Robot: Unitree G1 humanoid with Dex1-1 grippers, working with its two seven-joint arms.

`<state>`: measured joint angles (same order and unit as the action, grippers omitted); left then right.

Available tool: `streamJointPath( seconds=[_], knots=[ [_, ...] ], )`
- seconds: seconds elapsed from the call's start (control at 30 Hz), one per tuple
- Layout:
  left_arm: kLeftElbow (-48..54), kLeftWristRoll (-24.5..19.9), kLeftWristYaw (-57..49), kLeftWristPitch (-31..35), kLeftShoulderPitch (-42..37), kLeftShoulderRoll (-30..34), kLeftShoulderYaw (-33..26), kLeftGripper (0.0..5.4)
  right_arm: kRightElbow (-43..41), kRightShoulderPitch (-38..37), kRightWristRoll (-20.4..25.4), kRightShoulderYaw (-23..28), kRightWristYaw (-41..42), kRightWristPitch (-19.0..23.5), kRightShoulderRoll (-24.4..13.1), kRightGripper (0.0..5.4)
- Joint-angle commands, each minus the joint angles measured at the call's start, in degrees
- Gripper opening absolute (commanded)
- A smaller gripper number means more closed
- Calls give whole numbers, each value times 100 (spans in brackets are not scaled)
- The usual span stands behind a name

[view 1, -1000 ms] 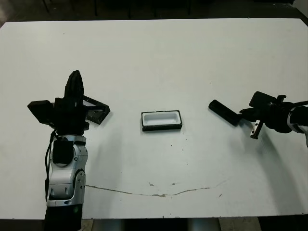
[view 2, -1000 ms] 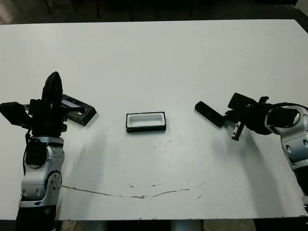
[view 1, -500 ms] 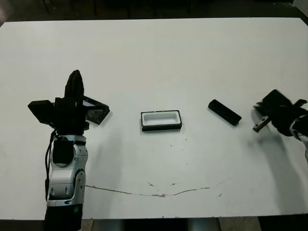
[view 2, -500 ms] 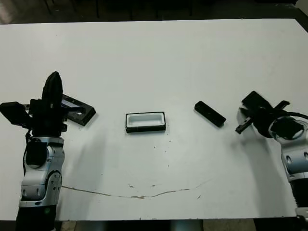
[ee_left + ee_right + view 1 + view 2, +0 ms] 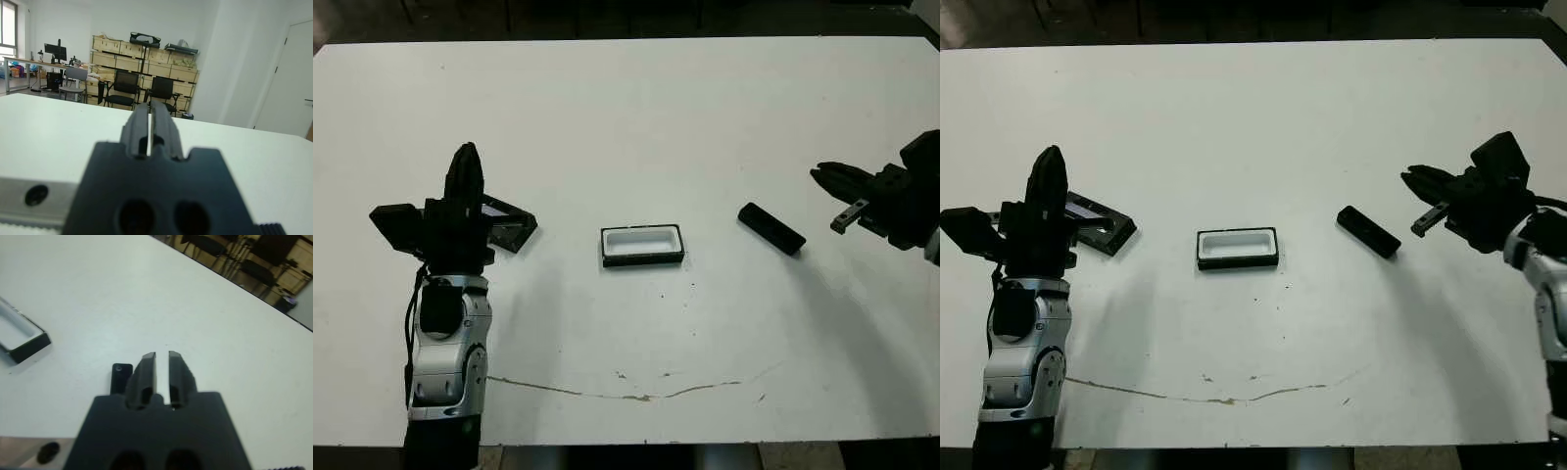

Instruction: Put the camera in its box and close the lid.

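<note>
The right gripper [image 5: 1413, 176], jaws nearly closed and empty, should open, descend over the camera [image 5: 1368, 232] and grip its long sides; left gripper [image 5: 465, 162] jaws are closed

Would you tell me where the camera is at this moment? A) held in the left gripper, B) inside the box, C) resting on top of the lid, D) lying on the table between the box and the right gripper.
D: the camera lies flat on the table, right of the empty box, short of the right gripper, which holds nothing.
</note>
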<state>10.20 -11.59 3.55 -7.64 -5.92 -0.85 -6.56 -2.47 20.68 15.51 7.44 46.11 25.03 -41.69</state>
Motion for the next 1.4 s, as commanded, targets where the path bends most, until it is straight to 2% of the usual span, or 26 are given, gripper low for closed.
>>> streamJointPath(
  seconds=[0.03,0.37,0.63,0.9,1.07,1.23,1.4],
  knots=[
    [-25,-26,-14,101,73,18,-18,0,171,-1,-10,-138,109,158,-71,80],
    [-50,55,-19,57,77,54,-26,0,392,89,-199,-648,746,-5,-311,255],
    [-111,76,7,17,66,69,-36,0,307,38,-148,-730,811,123,-250,390],
    [-141,-10,29,-5,61,42,-42,0,499,-66,-138,-760,844,-98,-129,532],
    [-144,53,13,-30,73,60,-38,0,732,-152,-156,-747,826,-125,-62,539],
    [-88,62,-14,38,105,53,-44,0,970,-278,-180,-758,877,-358,-20,539],
    [-133,-34,59,-9,97,59,-61,0,1066,-358,-209,-825,830,-274,19,539]
  ],
)
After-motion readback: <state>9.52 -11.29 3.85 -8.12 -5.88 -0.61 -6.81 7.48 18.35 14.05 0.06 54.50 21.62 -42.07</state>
